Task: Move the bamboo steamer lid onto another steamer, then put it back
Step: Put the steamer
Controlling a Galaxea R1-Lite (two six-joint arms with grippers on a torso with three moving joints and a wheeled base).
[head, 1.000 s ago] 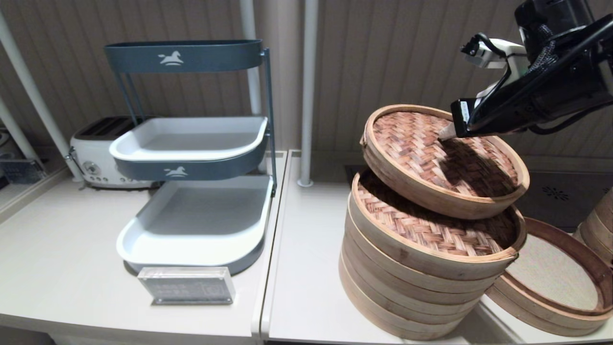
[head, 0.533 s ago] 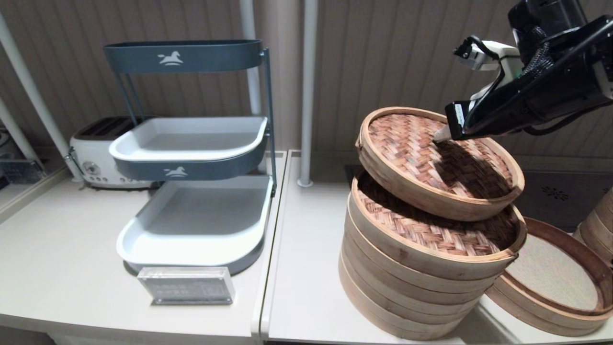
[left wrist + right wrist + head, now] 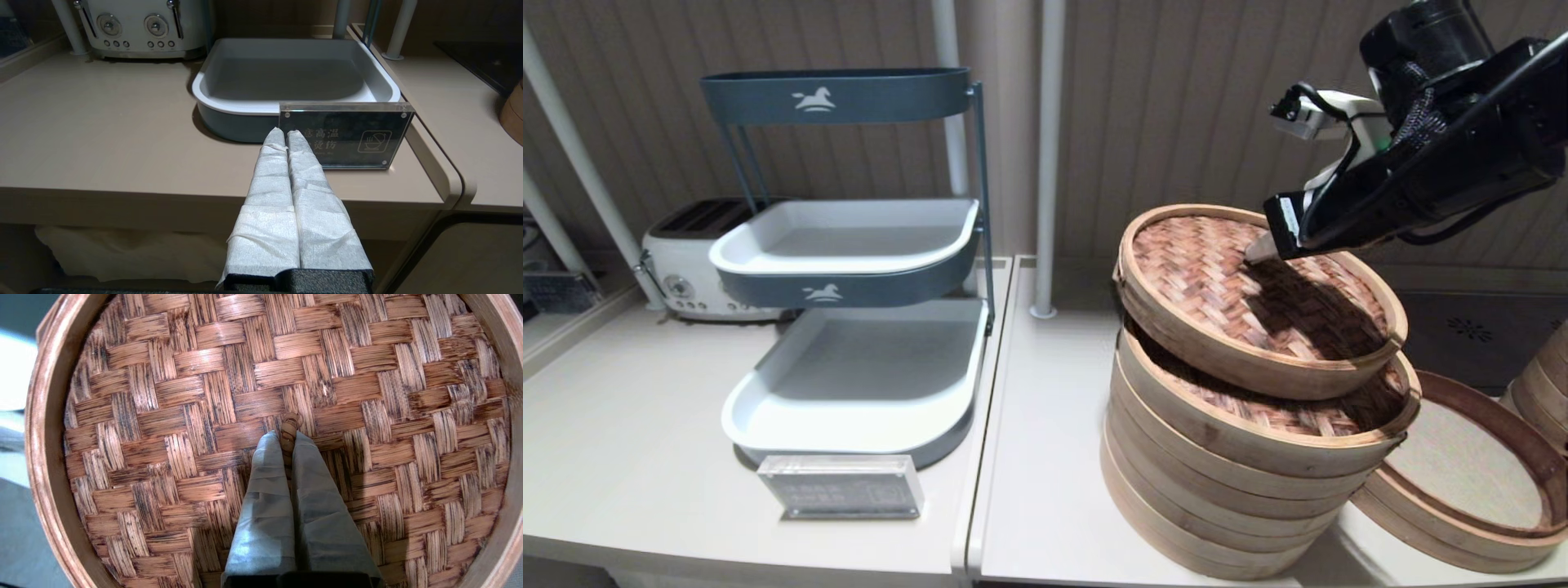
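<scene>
pinching the small loop handle point(image 3: 289, 428) at the lid's centre, the right gripper point(image 3: 1258, 247) holds the lid point(image 3: 1217, 286) tilted over the tall steamer stack point(image 3: 1217, 457), its 10 o'clock edge raised and its 4 o'clock edge low near the stack's rim. the left gripper point(image 3: 286, 136) hangs pressed together near the counter's sign point(image 3: 347, 134).

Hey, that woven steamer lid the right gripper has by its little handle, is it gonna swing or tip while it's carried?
Probably tips: the bamboo steamer lid hangs tilted from the right gripper, pinched only at its small loop handle. It looks stiff, keeping its round shape. Likely light, being thin weave.
</scene>
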